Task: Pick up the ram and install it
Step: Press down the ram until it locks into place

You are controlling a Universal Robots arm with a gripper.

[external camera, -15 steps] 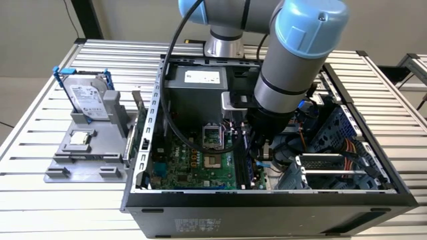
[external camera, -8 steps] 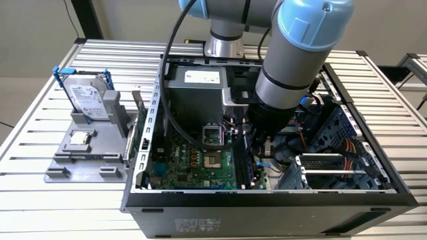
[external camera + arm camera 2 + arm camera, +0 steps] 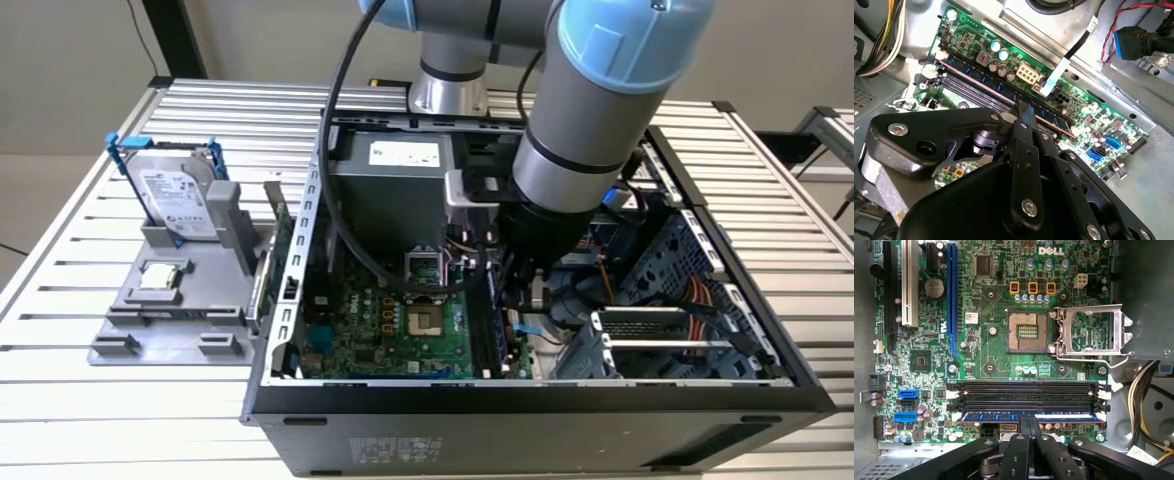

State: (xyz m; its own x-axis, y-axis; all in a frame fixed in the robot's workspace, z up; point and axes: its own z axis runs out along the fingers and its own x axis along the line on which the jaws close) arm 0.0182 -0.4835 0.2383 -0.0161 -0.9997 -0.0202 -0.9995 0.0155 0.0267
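Pinching the ram (image 3: 1026,416) at its middle, the fingers (image 3: 1026,427) hold it directly beneath the gripper (image 3: 1027,424), inside the open computer case (image 3: 534,400). Its long axis lies parallel to the black memory slots (image 3: 1029,392), in the outermost slot.

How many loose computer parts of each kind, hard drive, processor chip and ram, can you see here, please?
hard drive: 1, upright on the grey holder
processor chip: 1, flat on the same holder
ram: 1, at a motherboard slot, in the gripper
Total: 3
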